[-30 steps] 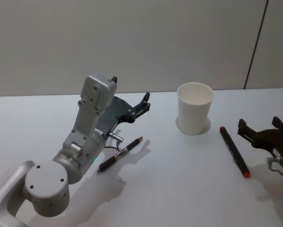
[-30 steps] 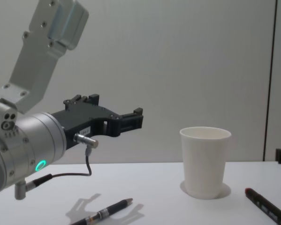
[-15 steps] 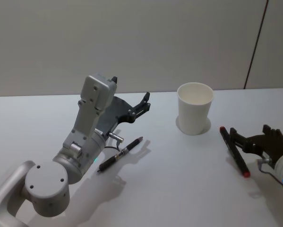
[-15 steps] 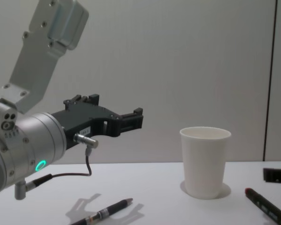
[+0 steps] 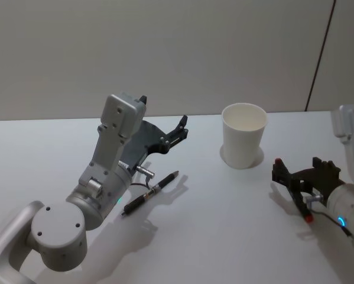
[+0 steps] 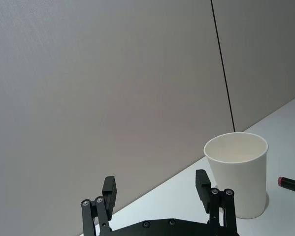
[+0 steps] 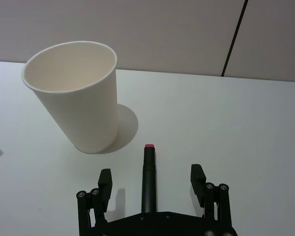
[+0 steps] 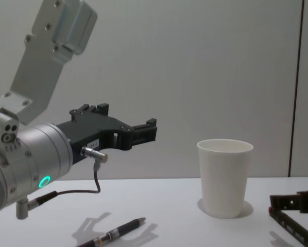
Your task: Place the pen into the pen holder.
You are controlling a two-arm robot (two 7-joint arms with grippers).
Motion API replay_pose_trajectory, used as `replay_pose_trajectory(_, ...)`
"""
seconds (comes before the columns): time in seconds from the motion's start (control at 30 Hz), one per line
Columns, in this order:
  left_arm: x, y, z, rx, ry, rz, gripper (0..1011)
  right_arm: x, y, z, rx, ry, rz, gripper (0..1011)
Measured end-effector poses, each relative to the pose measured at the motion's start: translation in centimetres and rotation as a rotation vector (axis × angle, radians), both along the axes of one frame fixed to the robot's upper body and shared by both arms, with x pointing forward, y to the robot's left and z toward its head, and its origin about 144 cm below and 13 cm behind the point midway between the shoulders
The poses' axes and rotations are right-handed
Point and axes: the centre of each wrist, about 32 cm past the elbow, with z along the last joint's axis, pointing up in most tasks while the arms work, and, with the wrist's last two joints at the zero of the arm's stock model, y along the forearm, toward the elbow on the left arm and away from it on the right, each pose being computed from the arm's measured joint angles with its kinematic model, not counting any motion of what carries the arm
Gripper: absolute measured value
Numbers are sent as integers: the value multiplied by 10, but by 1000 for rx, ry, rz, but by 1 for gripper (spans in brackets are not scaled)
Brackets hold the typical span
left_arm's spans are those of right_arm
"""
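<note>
Worktop [image 5: 224, 225] is white, and the cup [image 5: 243, 135] stands upright on it near the back wall, a little to the right of the middle. The cup is open at the top, and nothing is seen inside it in the right wrist view [image 7: 81, 96].

The red pen [image 5: 307, 218] lies flat on the worktop to the right of the cup, near it but apart from it. One end, with a red tip, points towards the foot of the cup [image 7: 148, 147], and the other red end points towards the robot.

The right tool [image 5: 298, 171] is low over this pen. Its fingers are spread wide, and in the right wrist view [image 7: 151, 174] the pen lies in the middle between them, touching neither finger. In the chest view the tool [image 8: 290, 199] hangs just above the worktop at the right edge, close to the cup [image 8: 224, 177]. Whether the fingertips reach down beside the pen, one cannot tell.

The left tool [image 5: 163, 109] is held well above the worktop on the left side. Its fingers are spread and hold nothing [image 6: 155, 182], and it points towards the cup [image 6: 238, 172].

A black pen [image 5: 150, 193] lies on the worktop under the left arm, well apart from the cup [image 8: 118, 232].
</note>
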Motion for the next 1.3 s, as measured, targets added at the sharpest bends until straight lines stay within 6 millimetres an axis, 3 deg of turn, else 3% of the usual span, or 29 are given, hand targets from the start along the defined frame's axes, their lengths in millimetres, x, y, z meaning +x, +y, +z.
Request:
replay_pose_trajectory(0.73,0,0,0,0,0,0,1001,19,19,-17,-36,67,-8,1001)
replay_pose_trajectory(1.3,0,0,0,0,0,0,1001,20,28,-25,-49,65,-19,1001)
